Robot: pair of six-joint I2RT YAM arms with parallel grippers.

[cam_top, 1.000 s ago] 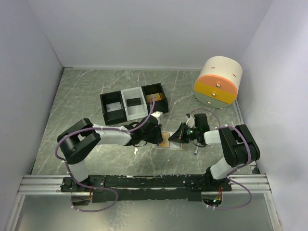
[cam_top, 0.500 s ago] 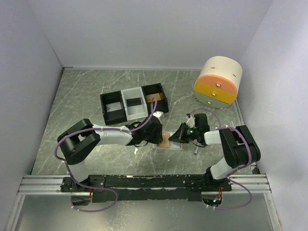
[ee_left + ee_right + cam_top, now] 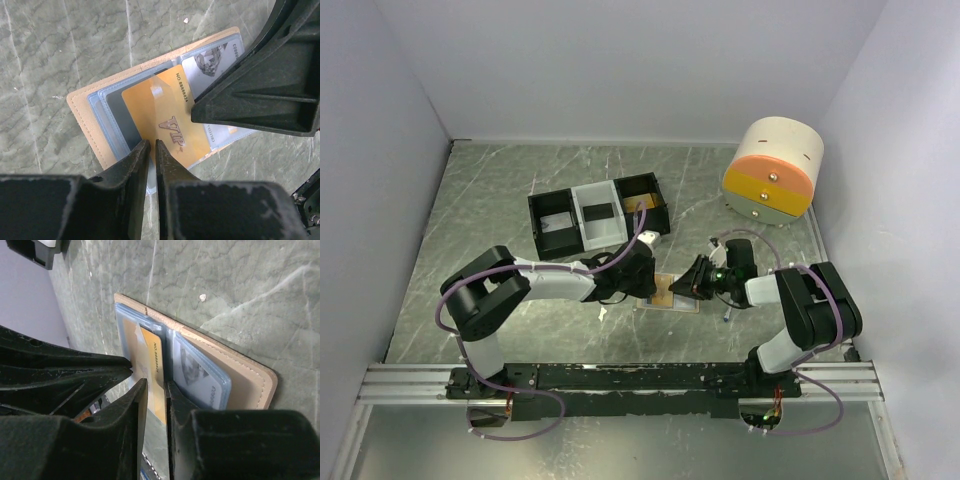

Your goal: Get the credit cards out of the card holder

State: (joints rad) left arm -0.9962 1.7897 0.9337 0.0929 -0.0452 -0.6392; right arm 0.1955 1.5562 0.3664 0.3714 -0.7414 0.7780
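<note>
Green-grey marbled worktop (image 3: 500,180) fills my overhead view. On it are a boxy three-compartment tray (image 3: 533,215) in matt black and white and a smooth cream drum (image 3: 775,170) banded in orange and yellow. The card holder (image 3: 665,295) lies open and flat near the front, between the left hand (image 3: 645,285) and the right hand (image 3: 692,283), which meet over it from either side. From the left wrist I see its stitched tan outer edge and its pale blue, glossy plastic sleeves (image 3: 107,107). A gold card (image 3: 160,110) embossed "VIP" sticks partway out of one sleeve, and a silvery card (image 3: 212,62) sits in the sleeve beside it. My left hand's fingers are almost together with only a slit between them, tips at the gold card's near edge; I cannot tell whether they pinch it. The right hand's black tip touches that card's far edge. From the right wrist, the right hand's fingers stand slightly apart above the holder, with the gold card showing through the gap.
</note>
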